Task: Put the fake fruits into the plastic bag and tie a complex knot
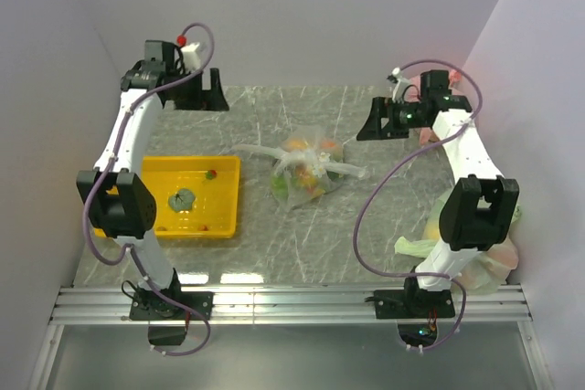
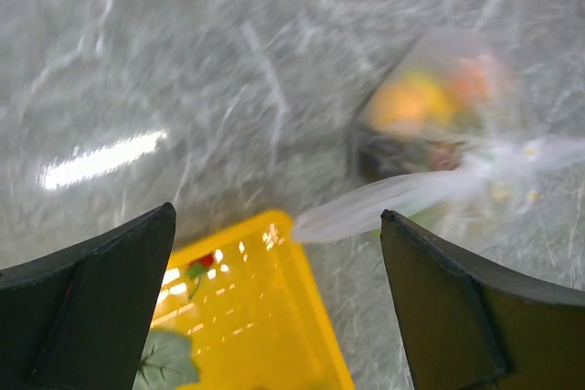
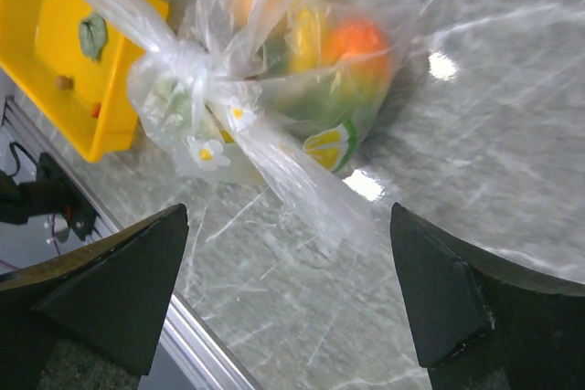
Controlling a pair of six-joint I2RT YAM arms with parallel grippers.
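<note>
— What surface do you work on?

— You have a grey marbled table top (image 1: 274, 235) between plain pale walls (image 1: 320, 15). The thin transparent plastic bag (image 1: 306, 169) lies near the middle of it, tied at the top. The small plastic fake fruits (image 3: 358, 43) are inside, one of them orange. At 9 o'clock from the bag stands a shallow yellow plastic tray (image 1: 236, 191), with a green piece (image 1: 183, 197) and a small red berry (image 1: 211, 173) in it.

— And the fingers?

— Your left gripper (image 2: 276, 216) hangs at 10 o'clock from the bag. Its black fingers (image 2: 91, 308) are spread wide and hold nothing. Your right gripper (image 3: 288, 212), at 2 o'clock, is the same: spread wide, touching nothing.
</note>
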